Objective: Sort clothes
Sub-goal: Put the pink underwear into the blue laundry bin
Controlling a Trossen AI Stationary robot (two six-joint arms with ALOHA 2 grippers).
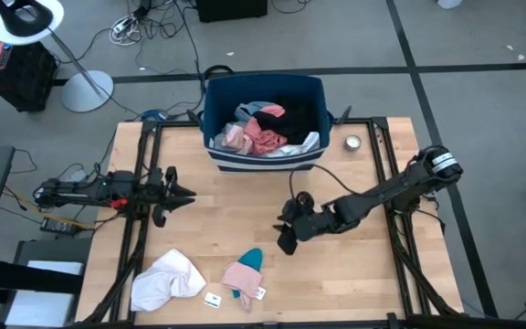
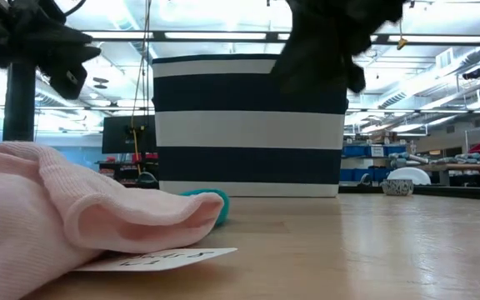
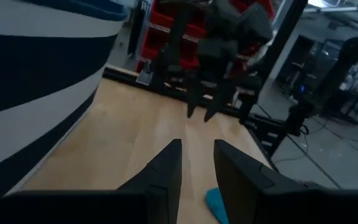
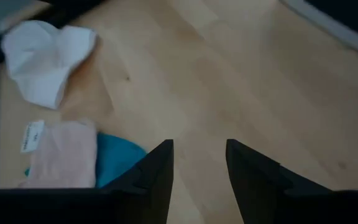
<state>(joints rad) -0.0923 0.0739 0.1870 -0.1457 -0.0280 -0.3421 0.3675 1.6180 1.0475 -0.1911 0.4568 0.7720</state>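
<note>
A grey floor (image 1: 354,37) with dark seams runs round the wooden table (image 1: 363,274). On the far left a white lamp stand (image 1: 85,90) sits beside a black box (image 1: 12,73), with loose cables (image 1: 140,23) trailing nearby. Long ceiling lights (image 2: 223,35) glow overhead, red storage bins (image 3: 185,37) fill shelves, and a monitor (image 2: 125,133) stands behind

You have the bin (image 1: 263,157) at twelve o'clock, garments piled in it; the tin (image 1: 352,143) sits just beside it at three; two garments (image 1: 244,274) lie at six.
</note>
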